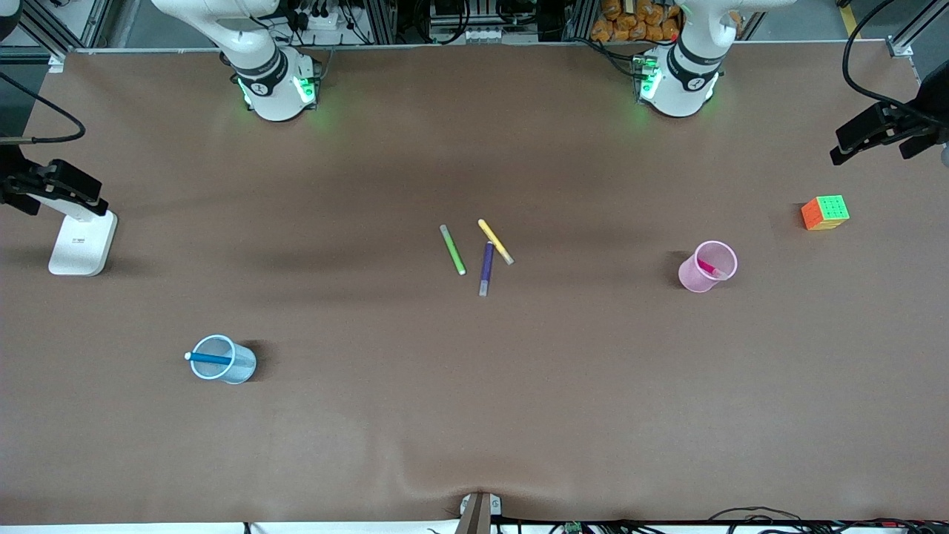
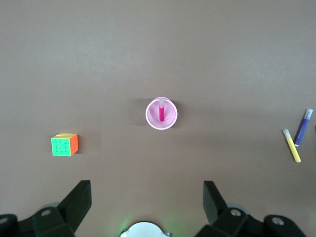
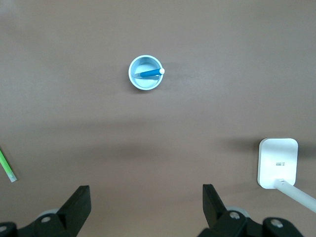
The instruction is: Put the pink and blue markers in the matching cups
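Note:
The pink marker [image 1: 710, 268] stands inside the pale pink cup [image 1: 697, 278] toward the left arm's end of the table. The left wrist view shows the same marker [image 2: 161, 112] leaning in that cup [image 2: 149, 114]. The blue marker [image 1: 209, 358] rests in the pale blue cup [image 1: 239, 367] toward the right arm's end, its pale tip sticking past the rim. It shows again in the right wrist view, marker [image 3: 149, 73] in cup [image 3: 133, 74]. My left gripper [image 2: 147, 190] and right gripper [image 3: 145, 192] hang high over bare table, both open and holding nothing. Both hands show in the front view.
A green pen [image 1: 453, 250], a yellow pen [image 1: 495, 241] and a dark purple pen [image 1: 486, 268] lie together mid-table. A colour cube [image 1: 824, 213] sits near the pink cup. A white camera stand [image 1: 81, 241] is at the right arm's end.

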`<state>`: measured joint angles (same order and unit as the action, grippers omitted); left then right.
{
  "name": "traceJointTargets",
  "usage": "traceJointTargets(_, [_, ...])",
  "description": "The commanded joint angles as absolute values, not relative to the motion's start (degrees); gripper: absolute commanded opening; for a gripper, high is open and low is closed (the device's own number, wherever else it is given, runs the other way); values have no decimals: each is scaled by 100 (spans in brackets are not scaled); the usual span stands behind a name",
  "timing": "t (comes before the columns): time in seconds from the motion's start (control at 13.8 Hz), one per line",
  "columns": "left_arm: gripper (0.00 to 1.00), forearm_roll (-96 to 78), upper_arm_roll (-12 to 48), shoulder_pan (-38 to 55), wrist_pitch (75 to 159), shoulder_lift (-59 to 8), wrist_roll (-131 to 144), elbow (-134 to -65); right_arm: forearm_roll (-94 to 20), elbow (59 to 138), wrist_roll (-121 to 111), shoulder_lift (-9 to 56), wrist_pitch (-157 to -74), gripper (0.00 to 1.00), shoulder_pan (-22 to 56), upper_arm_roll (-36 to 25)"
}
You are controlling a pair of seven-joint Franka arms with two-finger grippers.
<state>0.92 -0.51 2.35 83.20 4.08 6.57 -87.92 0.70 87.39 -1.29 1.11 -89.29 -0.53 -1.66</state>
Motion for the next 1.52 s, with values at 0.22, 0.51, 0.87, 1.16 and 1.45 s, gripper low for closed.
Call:
traceJointTargets(0.22, [100,70,-105,264,8200,334,580,-8657,149,8754,-193,-26,-8790,100,-132,-114])
traceJointTargets(0.51, [100,106,-132,246,8200,325,291,-8648,149,8754,-185,-35,-8780,100,-123,-105])
traceJointTargets(0.87, [100,53,-132,115,8191,334,369,-8657,149,8745,-185,-35,-8771,100,-123,-79])
traceJointTargets(1.16, [100,105,-62,158,8209,343,404,-8710,141,8745,-185,-44,-8763,100,-105,-62])
traceJointTargets(1.45, [100,97,-53,211,8341,334,299,-8666,141,8622,-202,-44,-8675,100,-123,-88])
